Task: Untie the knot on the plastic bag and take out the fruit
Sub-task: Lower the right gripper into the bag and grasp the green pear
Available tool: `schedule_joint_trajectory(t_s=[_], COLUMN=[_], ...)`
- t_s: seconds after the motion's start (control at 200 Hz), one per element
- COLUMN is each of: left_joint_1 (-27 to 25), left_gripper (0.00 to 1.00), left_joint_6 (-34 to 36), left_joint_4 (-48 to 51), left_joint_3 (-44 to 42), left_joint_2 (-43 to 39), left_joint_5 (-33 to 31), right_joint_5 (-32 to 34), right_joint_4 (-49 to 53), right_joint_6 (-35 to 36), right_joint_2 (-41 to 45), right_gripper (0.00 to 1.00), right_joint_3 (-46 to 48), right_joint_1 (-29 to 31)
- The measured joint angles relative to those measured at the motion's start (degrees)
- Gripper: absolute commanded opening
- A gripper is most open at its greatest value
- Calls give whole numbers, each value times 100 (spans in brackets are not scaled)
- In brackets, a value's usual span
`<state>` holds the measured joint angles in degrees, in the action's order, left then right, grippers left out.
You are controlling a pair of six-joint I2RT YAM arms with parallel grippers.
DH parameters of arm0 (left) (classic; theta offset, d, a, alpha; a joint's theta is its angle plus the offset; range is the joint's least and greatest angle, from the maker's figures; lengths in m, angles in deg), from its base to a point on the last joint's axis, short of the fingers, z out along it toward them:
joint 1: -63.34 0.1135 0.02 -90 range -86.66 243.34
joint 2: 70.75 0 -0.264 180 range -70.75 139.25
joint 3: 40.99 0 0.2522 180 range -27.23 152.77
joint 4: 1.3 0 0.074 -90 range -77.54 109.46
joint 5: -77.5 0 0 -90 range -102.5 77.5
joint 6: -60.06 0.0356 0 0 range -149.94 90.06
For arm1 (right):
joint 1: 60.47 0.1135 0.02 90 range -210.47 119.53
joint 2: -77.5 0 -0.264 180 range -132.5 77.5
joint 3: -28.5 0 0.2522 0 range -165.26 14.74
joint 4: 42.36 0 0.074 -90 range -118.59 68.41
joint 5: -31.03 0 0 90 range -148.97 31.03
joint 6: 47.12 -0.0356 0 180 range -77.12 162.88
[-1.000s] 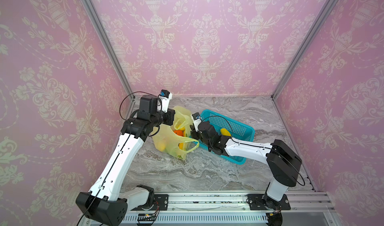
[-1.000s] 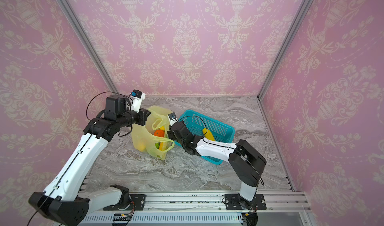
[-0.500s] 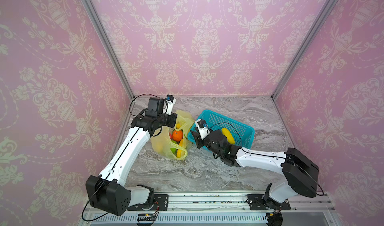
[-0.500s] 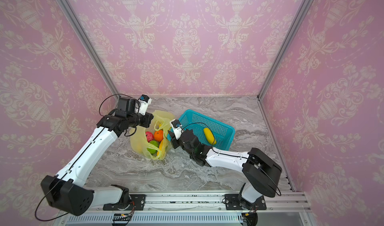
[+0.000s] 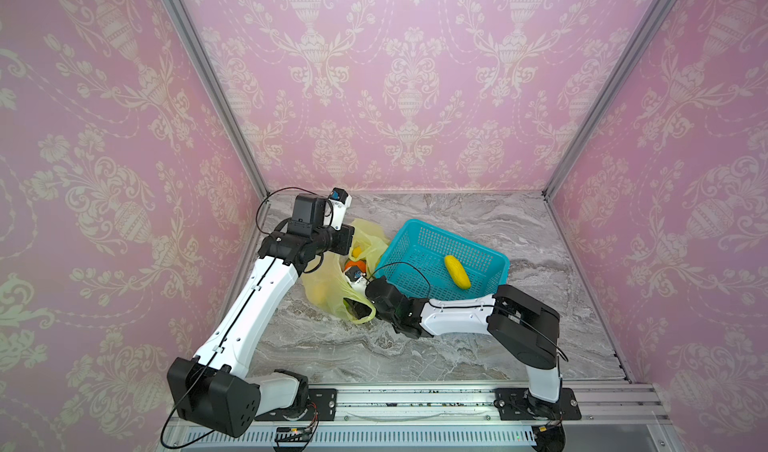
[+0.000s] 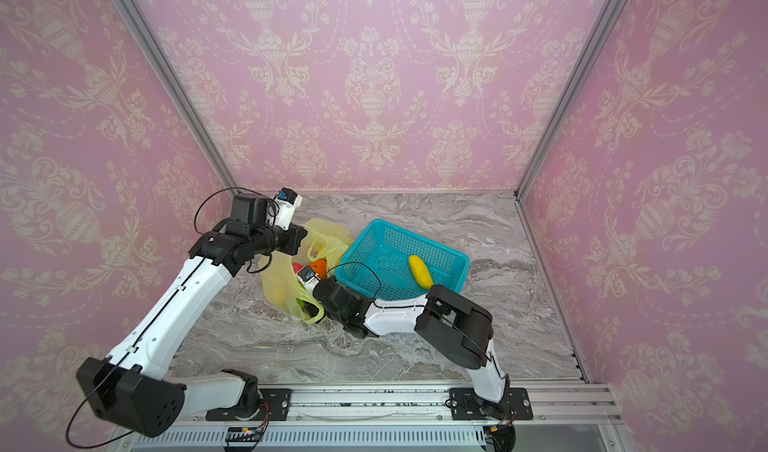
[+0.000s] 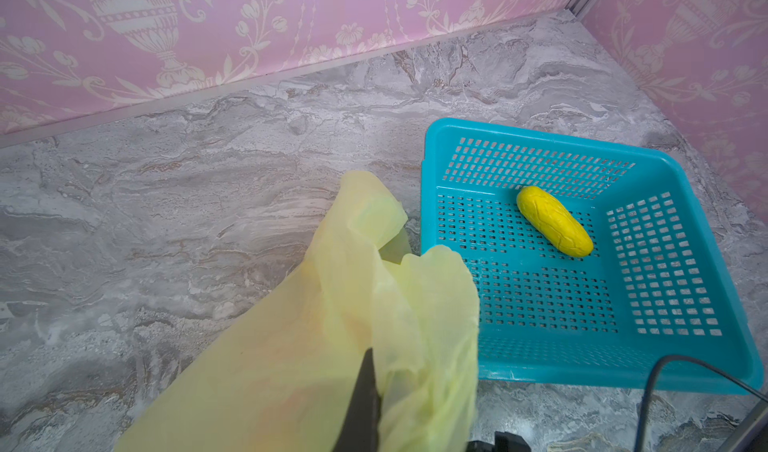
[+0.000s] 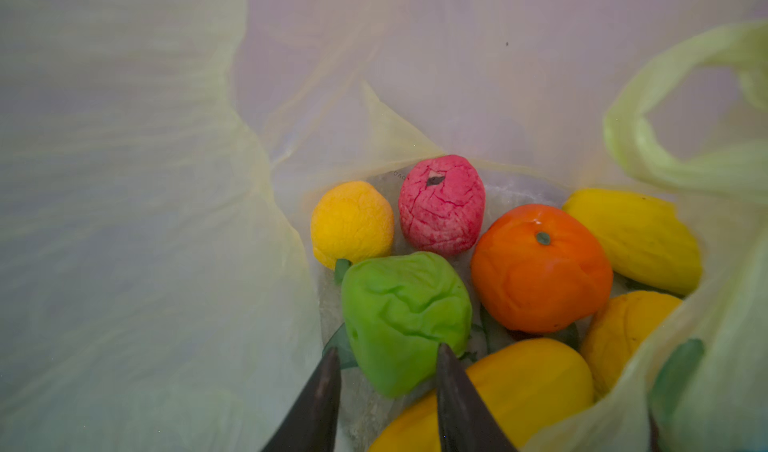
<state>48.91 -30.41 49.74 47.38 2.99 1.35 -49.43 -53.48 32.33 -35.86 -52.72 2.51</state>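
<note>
- Yellow-green film of the plastic bag [image 7: 332, 346] is pinched in the left gripper [image 7: 369, 371], whose jaws are closed on it, so that the bag's mouth is held up and open.
- Beyond the left gripper, a turquoise basket [image 7: 540, 367] is seen on the marble table [image 5: 415, 346]. One yellow mango [image 7: 555, 221] lies inside it, well apart from that gripper.
- The right gripper [image 8: 386, 367] is placed inside the bag's mouth with its jaws parted.
- The near end of the green fruit [image 8: 405, 304] lies between the parted fingertips. Whether it is touched cannot be told.
- Just past the green fruit, farther from the fingertips, the pink-red ball [image 8: 440, 204] and the yellow citrus [image 8: 353, 225] are found side by side.
- The orange [image 8: 540, 267] is pressed against the green fruit, off to one side of the right gripper.
- A second mango [image 8: 519, 387] lies just beside one fingertip, and a third mango [image 8: 636, 238] rests beyond the orange.
- A loop handle [image 8: 644, 159] is seen untied, off to the same side as the orange.
</note>
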Motion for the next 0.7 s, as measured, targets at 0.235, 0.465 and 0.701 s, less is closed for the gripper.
schedule_joint_trajectory(t_s=[0.235, 0.465, 0.701], left_joint_1=[0, 0, 0], left_gripper=[0, 0, 0], left_joint_6=[0, 0, 0], left_joint_4=[2, 0, 2], left_joint_3=[0, -4, -11], left_joint_2=[-4, -4, -4], left_joint_5=[63, 63, 63], right_joint_5=[-162, -74, 149], right_joint_4=[813, 1585, 2243], right_joint_6=[-186, -321, -498], right_joint_2=[-551, -1220, -1639], right_gripper=[64, 70, 73], right_joint_3=[-1091, -2044, -2835], right_joint_1=[0, -2, -22])
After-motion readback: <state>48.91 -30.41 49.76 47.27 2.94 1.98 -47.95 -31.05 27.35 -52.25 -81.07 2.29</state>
